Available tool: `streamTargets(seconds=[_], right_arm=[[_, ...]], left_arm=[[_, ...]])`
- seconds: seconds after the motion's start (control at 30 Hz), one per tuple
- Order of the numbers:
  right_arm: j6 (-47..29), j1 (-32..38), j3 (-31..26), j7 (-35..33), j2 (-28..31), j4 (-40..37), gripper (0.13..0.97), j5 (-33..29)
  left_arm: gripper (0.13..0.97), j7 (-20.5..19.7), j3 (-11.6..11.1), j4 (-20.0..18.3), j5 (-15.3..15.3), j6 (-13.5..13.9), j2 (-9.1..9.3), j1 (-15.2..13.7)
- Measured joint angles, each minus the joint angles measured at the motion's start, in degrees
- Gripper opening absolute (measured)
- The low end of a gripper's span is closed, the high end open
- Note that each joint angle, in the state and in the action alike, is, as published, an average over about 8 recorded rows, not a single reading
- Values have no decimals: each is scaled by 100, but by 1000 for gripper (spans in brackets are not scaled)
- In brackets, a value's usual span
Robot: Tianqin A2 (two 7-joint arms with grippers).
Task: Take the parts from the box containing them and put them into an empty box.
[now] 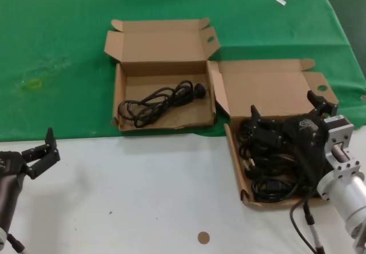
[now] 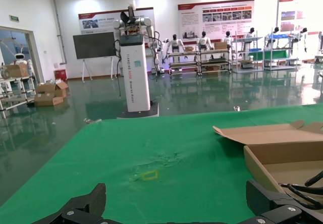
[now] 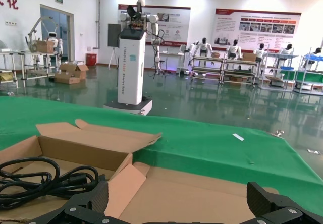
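Parts, a tangled heap of black power cords with chunky plugs, fill the nearer box at the right of the counter; its front wall sits on the white part of the counter, its open lid leans back over the green cloth. Right gripper is low over that heap, jaws spread wide, one tip near the back left of the pile, the other up by the lid's round hole. Cannot tell from the head view if the tips touch a cord; nothing is pinched between them. In the right wrist view both finger ends stand far apart with only cardboard lid between.

Left gripper hangs at the near left edge over bare white counter, well apart from both boxes, jaws spread, holding nothing.

Small brown disc lies on the white surface near the front.

Farther back, the second box rests on the green cloth, lid open; one coiled cord lies inside it. White scrap on the far cloth.
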Motion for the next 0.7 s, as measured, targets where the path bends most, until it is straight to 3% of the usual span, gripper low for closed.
streamTargets(seconds=[0.7], right_arm=[[0,0,0,0,0,0,966,0]], left_arm=[[966,0,0,0,0,0,0,0]])
